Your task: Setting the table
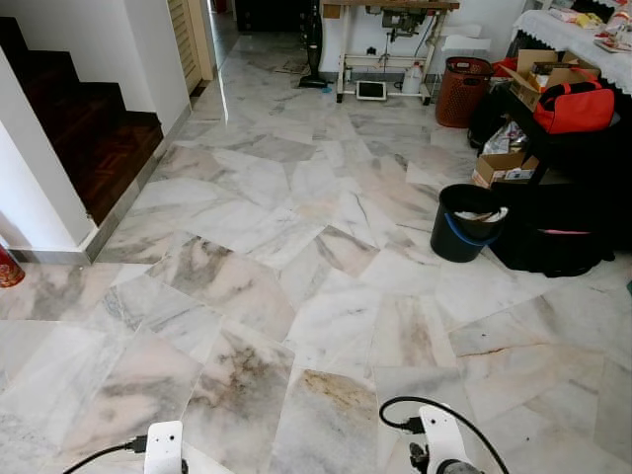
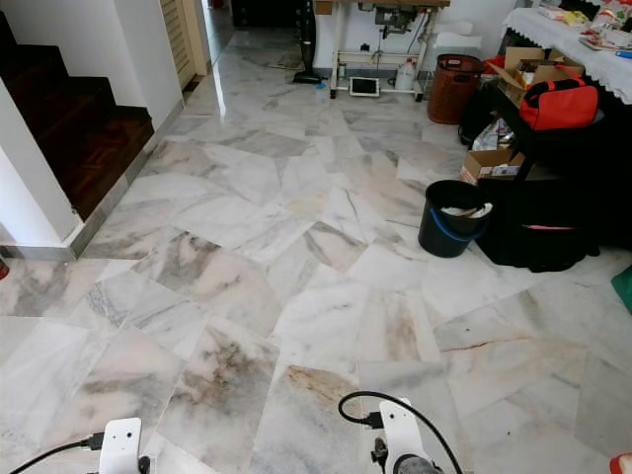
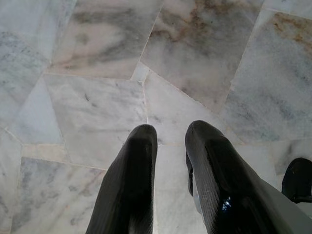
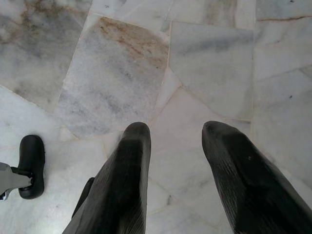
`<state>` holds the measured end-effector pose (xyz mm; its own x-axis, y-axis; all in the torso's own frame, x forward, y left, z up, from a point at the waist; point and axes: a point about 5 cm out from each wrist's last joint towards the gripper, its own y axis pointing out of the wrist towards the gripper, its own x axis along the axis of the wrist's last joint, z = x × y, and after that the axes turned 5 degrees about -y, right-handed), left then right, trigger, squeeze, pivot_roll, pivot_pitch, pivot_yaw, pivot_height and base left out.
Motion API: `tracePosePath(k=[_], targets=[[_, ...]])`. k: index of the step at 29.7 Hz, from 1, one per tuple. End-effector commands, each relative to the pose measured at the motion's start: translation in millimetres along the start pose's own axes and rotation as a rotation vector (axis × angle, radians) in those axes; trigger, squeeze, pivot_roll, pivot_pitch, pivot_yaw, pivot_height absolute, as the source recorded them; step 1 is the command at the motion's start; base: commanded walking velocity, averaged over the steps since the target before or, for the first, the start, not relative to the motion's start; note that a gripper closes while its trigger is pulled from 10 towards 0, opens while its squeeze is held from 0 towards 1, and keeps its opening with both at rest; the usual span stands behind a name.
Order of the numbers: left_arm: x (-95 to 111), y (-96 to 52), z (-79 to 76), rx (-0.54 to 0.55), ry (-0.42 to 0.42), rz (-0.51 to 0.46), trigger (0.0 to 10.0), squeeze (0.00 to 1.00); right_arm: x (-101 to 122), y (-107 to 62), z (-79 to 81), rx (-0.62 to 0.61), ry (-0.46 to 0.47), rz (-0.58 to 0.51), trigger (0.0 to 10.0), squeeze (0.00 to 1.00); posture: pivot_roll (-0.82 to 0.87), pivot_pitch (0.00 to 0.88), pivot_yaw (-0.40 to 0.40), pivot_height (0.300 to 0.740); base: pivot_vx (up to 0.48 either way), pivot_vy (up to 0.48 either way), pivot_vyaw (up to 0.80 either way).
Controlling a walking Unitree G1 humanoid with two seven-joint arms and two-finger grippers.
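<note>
The floor [image 1: 296, 257] was white marble veined grey and brown. On it stood a black bucket [image 1: 464, 222] with a blue handle; beyond the bucket lay a red bag [image 1: 573, 107].

Floor [image 1: 296, 296] spans the foreground. Staircase [image 1: 89, 128] at left, behind a wall [image 1: 30, 188]. Bucket [image 1: 464, 222] stands on the floor at right, just beside a bag [image 1: 553, 232]. Cardboard box [image 1: 502, 166] behind the bucket. Duffel bag [image 1: 573, 107] above it, farther right. Basket [image 1: 462, 91] at far right, beside a sewing-machine stand [image 1: 385, 49]. Cloth-covered surface [image 1: 583, 39] in the far right corner.
</note>
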<state>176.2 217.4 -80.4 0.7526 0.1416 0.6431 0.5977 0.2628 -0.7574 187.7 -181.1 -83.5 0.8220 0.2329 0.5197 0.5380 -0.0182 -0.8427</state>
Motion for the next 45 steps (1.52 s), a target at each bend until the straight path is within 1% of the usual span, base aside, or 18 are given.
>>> tracePosePath(k=[1,14,15,18,32,34,37,41,45], targets=[[25,1.8,-41.9,-0.267,0.267,-0.051,10.0,0.00,8,-1.2,-8.3,0.035,0.189,-0.103,10.0,0.00,-0.03,0.000,0.032,0.740,0.000,0.000,0.00],[25,1.8,-42.1,-0.267,0.267,-0.052,10.0,0.00,8,-1.1,-8.4,0.033,0.185,-0.100,10.0,0.00,-0.02,0.000,0.031,0.740,0.000,0.000,0.00],[23,1.0,-43.9,-0.273,0.244,-0.051,10.0,0.00,10,-1.0,-8.0,0.038,0.196,-0.110,10.0,0.00,0.01,0.000,-0.001,0.740,0.000,0.000,0.00],[20,-0.4,-47.0,-0.281,0.209,-0.051,10.0,0.00,13,-0.8,-7.0,0.049,0.213,-0.127,10.0,0.00,0.01,0.000,-0.001,0.740,0.000,0.000,0.00],[24,0.4,-47.1,-0.275,0.200,-0.060,10.0,0.00,18,-0.7,-9.5,0.049,0.214,-0.142,10.0,0.00,0.02,0.000,-0.022,0.740,0.000,0.000,0.00],[24,0.3,-48.5,-0.277,0.200,-0.062,10.0,0.00,18,-0.8,-11.7,0.050,0.202,-0.144,10.0,0.00,0.03,0.000,-0.046,0.740,0.000,0.000,0.00],[23,0.1,-48.2,-0.270,0.184,-0.061,10.0,0.00,20,-0.9,-13.9,0.054,0.184,-0.147,10.0,0.00,0.03,0.000,-0.058,0.740,0.000,0.000,0.00],[20,-0.3,-46.9,-0.257,0.168,-0.054,10.0,0.00,24,-0.8,-17.2,0.047,0.176,-0.154,10.0,0.00,0.03,0.000,-0.059,0.740,0.000,0.000,0.00],[17,-0.7,-46.5,-0.258,0.174,-0.046,10.0,0.00,27,-0.8,-19.2,0.032,0.181,-0.161,10.0,0.00,0.02,0.000,-0.049,0.740,0.000,0.000,0.00]])
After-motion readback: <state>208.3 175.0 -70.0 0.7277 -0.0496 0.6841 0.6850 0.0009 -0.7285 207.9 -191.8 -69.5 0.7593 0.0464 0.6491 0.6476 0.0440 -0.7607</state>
